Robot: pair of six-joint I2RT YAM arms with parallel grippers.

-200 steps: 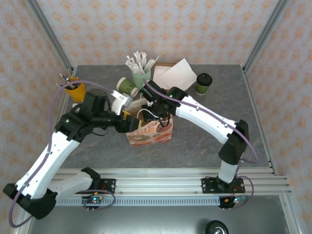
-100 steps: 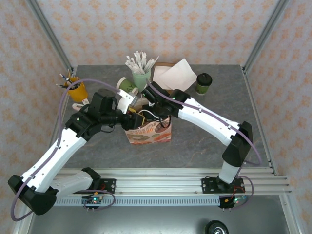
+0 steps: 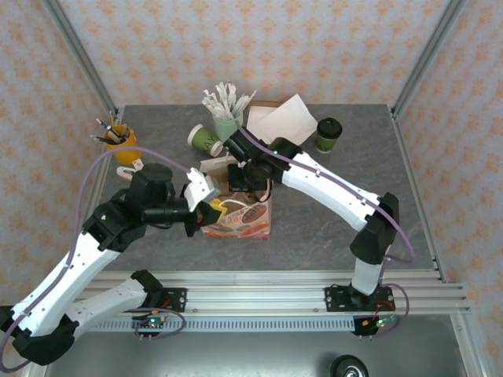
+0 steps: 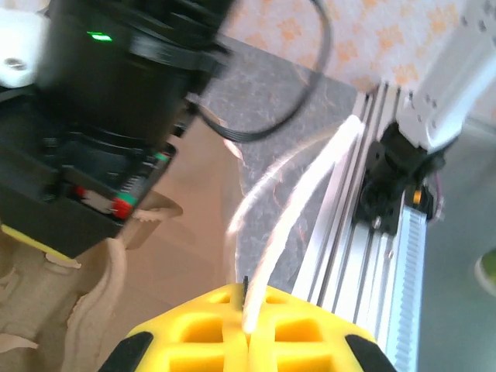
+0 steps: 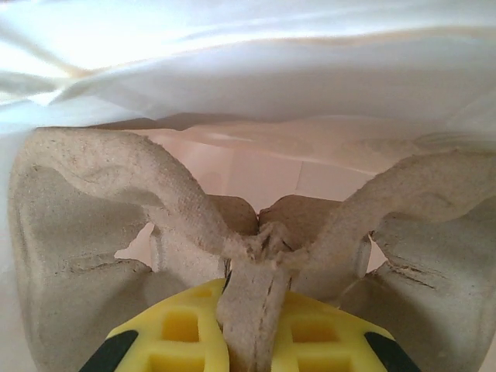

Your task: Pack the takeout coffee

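Note:
The takeout coffee, a dark green cup with a black lid, stands upright at the back right, away from both arms. A printed paper bag sits mid-table. My left gripper is shut on the bag's white twisted handle at the bag's left side. My right gripper reaches down inside the bag, shut on the centre ridge of a grey pulp cup carrier. Its fingertips are hidden by the bag in the top view.
A lidless dark green cup lies on its side behind the bag, beside a pale green cup of wrapped sticks. White napkins lie at the back. A yellow pen cup stands far left. The metal rail runs along the near edge.
My left gripper came toward the near edge and shut on the bag's handle. The bag shifted a little. The right gripper stayed in the bag, holding the carrier.

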